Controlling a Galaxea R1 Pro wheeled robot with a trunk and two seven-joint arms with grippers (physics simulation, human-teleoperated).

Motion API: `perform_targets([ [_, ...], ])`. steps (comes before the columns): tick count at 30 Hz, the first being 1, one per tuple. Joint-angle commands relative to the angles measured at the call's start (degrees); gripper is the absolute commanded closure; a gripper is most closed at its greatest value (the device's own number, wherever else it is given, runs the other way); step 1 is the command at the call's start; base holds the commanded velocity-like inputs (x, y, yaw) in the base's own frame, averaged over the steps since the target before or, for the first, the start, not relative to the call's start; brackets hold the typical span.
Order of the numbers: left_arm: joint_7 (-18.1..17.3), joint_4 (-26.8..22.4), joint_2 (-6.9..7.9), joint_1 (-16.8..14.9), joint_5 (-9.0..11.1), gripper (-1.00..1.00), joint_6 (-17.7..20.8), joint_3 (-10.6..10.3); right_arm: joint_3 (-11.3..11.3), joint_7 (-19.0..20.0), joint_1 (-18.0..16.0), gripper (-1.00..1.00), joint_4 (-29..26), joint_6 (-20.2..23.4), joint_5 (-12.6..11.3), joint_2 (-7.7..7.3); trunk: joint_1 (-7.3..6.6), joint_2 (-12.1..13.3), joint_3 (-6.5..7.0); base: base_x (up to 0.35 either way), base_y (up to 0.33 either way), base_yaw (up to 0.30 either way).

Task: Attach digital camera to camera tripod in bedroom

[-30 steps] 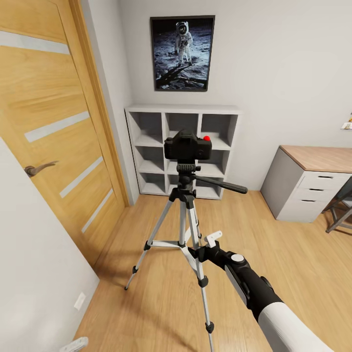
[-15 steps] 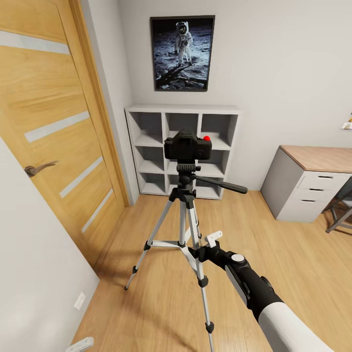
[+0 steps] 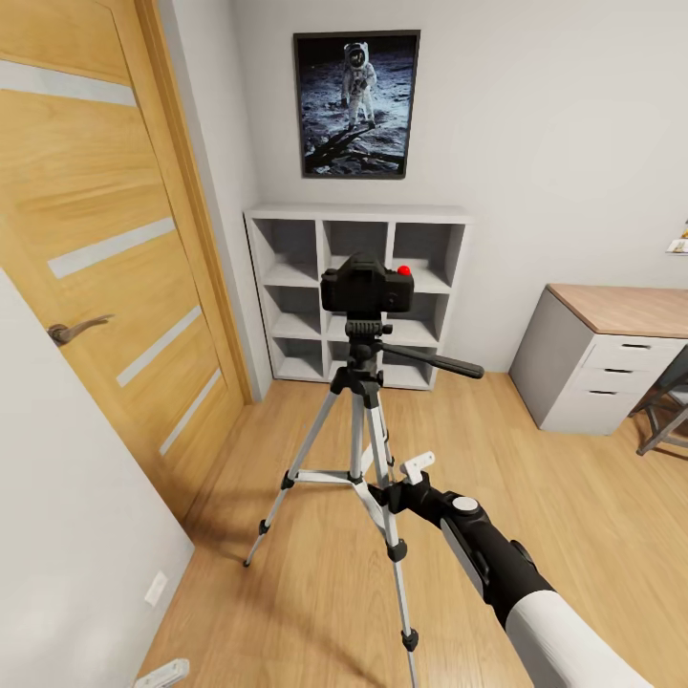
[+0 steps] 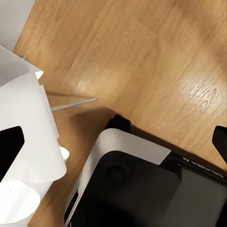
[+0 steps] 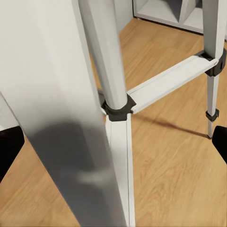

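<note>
The boxy black camera point(image 3: 366, 284), red spot on top, sits on the black head of the tripod point(image 3: 360, 435), whose smooth silver legs stand on the wood floor point(image 3: 315, 592). The right gripper point(image 3: 399, 475) is spread open beside a leg. The left gripper is open.

The small black camera point(image 3: 366, 285), with a red round spot at its top right corner, sits level on the head of the tripod point(image 3: 361, 435). The tripod stands upright on the wood floor, silver legs spread, black handle pointing right, before the white shelf.
</note>
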Motion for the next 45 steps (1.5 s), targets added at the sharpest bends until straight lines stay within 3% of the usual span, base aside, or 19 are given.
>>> perform_targets([
  [1, 0.14, -0.01, -0.08, -0.05, 0.40, -1.00, 0.21, -0.26, -0.03, 0.14, -0.03, -1.00, -0.07, 0.43, -0.14, -0.02, 0.03, -0.11, -0.11, 0.000, 0.000, 0.000],
  [15, 0.19, -0.01, -0.77, -0.05, 0.57, -1.00, 0.20, -0.23, 0.03, 0.18, -0.03, -1.00, -0.03, 1.76, -0.14, -1.16, 0.03, -0.11, -0.11, -0.013, 0.000, 0.000],
  [45, 0.15, -0.01, -1.13, -0.05, 0.49, -1.00, 0.25, -0.30, -0.09, -0.17, -0.03, -1.00, -0.03, 1.78, -0.14, -1.62, 0.03, -0.11, -0.11, -0.076, 0.000, 0.000],
])
